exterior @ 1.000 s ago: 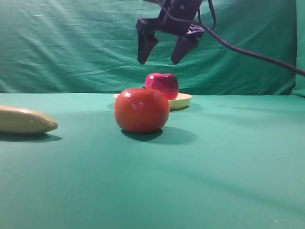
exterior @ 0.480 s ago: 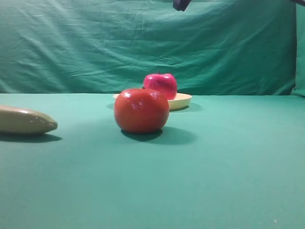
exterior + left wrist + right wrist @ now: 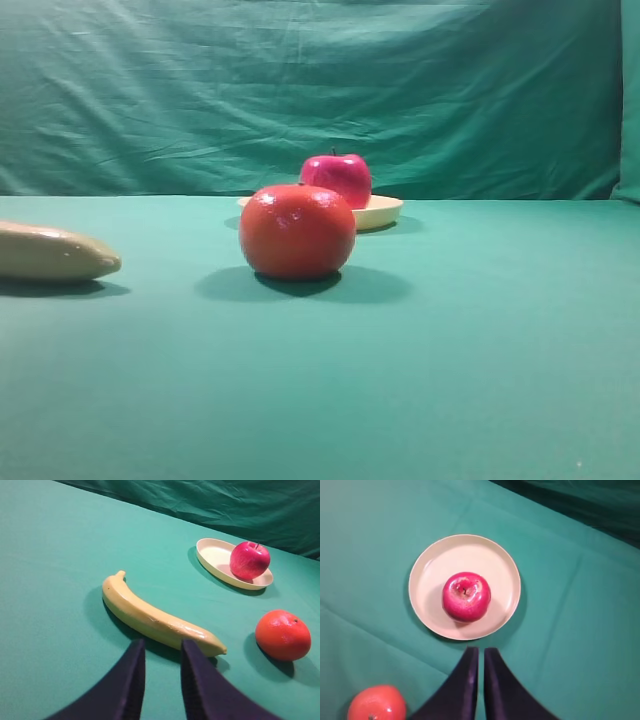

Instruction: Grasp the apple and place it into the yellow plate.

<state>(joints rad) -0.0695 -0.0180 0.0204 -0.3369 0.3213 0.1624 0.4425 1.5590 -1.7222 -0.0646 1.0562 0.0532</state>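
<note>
The crimson apple [image 3: 338, 178] sits upright in the pale yellow plate [image 3: 385, 210] at the back of the green table. From straight above, the right wrist view shows the apple [image 3: 466, 596] resting near the middle of the plate [image 3: 430, 570]. My right gripper [image 3: 481, 650] hovers high over the plate's near rim, shut and empty. In the left wrist view the apple [image 3: 249, 560] lies at the right end of the plate [image 3: 212, 555]. My left gripper [image 3: 163, 642] stands far from them, above the banana, its fingers slightly apart with nothing between them. Neither gripper shows in the exterior view.
A round orange-red fruit [image 3: 297, 231] stands in front of the plate, also visible as the orange fruit [image 3: 282, 634] and orange fruit [image 3: 376, 703]. A pale banana [image 3: 50, 250] lies at the left, banana [image 3: 150, 615] just ahead of my left fingers. Green cloth backs the table.
My right gripper, open above the apple a second ago, rose out of the exterior view and shut. The apple stays in the plate, rocking slightly before it settled.
</note>
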